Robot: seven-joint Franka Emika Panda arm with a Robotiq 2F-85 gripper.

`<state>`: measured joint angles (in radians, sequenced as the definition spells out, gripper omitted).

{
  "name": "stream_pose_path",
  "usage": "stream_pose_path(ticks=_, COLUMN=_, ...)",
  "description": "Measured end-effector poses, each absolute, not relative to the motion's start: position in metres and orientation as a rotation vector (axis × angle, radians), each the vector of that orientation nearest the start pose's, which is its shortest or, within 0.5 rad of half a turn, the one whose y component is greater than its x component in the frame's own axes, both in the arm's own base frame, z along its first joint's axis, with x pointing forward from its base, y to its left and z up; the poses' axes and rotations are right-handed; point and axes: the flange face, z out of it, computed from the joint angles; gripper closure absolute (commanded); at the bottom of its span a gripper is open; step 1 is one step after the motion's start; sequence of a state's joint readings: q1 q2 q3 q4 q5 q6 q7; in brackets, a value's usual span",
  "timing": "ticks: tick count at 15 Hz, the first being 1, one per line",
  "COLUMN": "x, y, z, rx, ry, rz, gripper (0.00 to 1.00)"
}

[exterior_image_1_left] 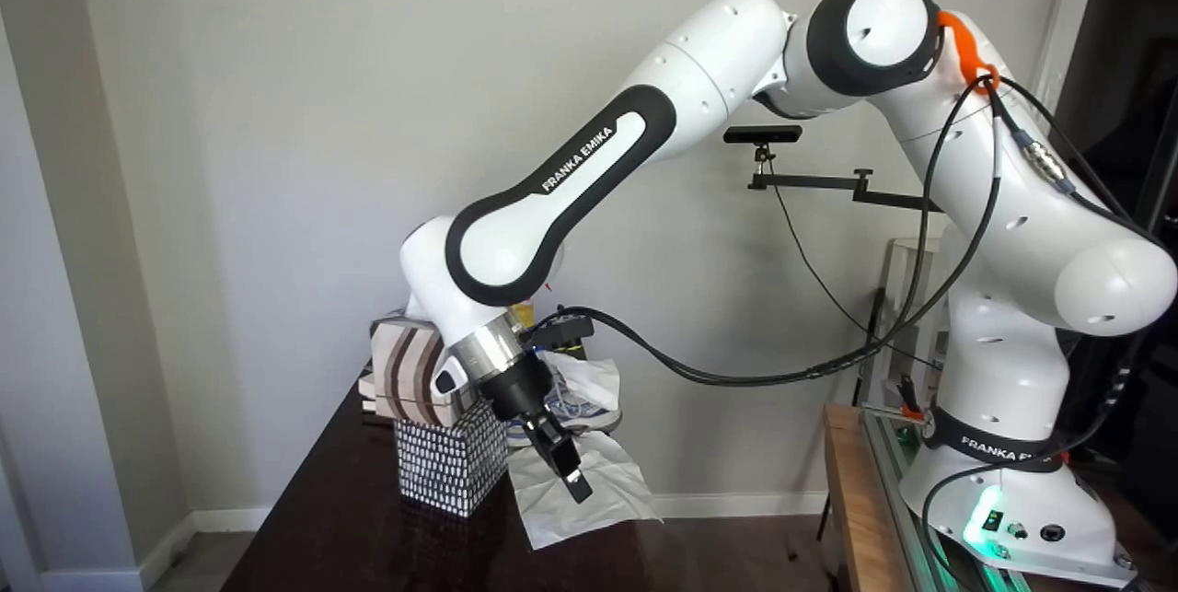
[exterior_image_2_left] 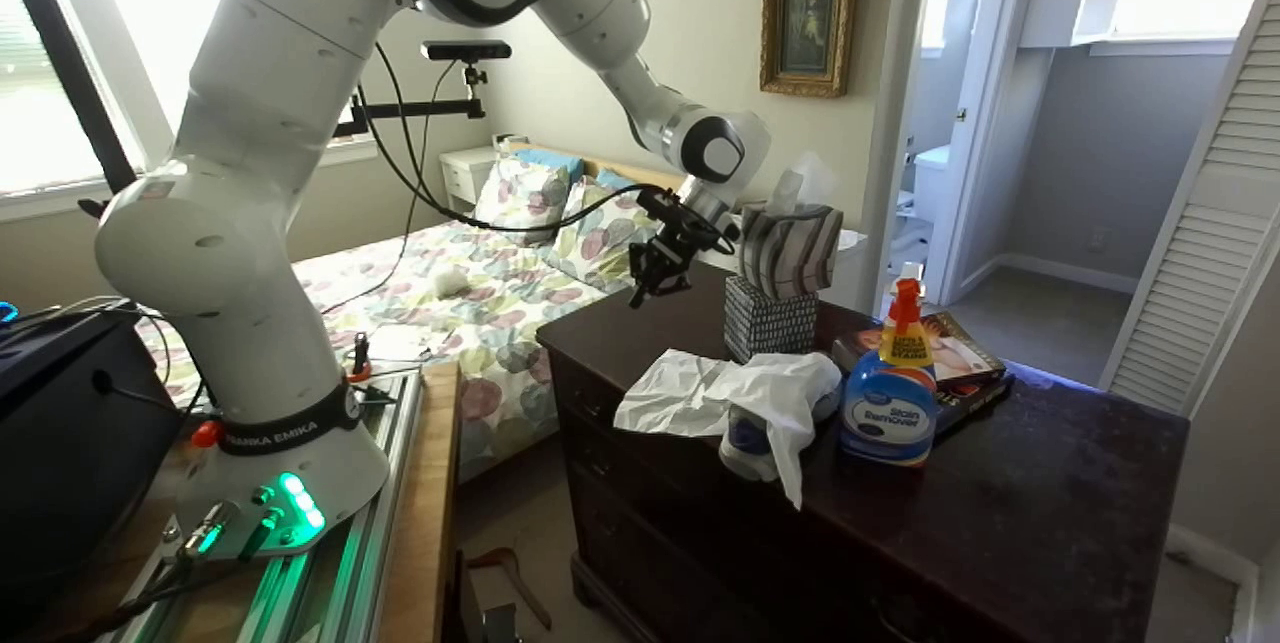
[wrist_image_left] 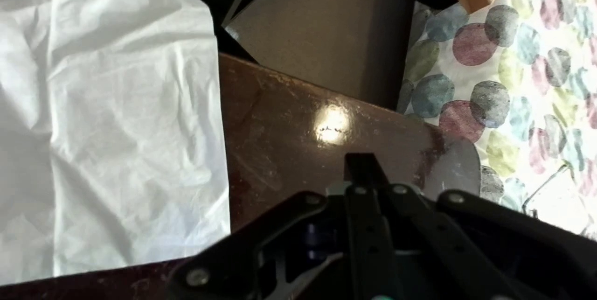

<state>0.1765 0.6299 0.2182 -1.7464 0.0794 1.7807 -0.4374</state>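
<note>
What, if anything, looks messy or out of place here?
The crumpled white paper: it drapes over what looks like a shoe and juts past the edge of the dresser, which looks untidy. A shoe up there seems odd too.

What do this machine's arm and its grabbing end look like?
The arm is white with smooth, rounded sections, dark grey bands and FRANKA EMIKA lettering. A silvery ring sits just before the black gripper, which has slim fingers and jointed links. Black cables loop from an orange fastener high on the arm towards the gripper, and green light glows on the base.
</note>
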Motion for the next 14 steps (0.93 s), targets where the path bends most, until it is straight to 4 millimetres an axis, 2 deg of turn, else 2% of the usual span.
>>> stream_pose_path(ticks=6, x=0.556, y=0.25, z=0.188, rx=-2.636, ry=-1.15, rz=0.671, gripper=1.0)
stream_pose_path(ticks=14, x=0.559, y=0.263, z=0.182, rx=-2.663, ry=-1.223, rz=0.586, gripper=1.0)
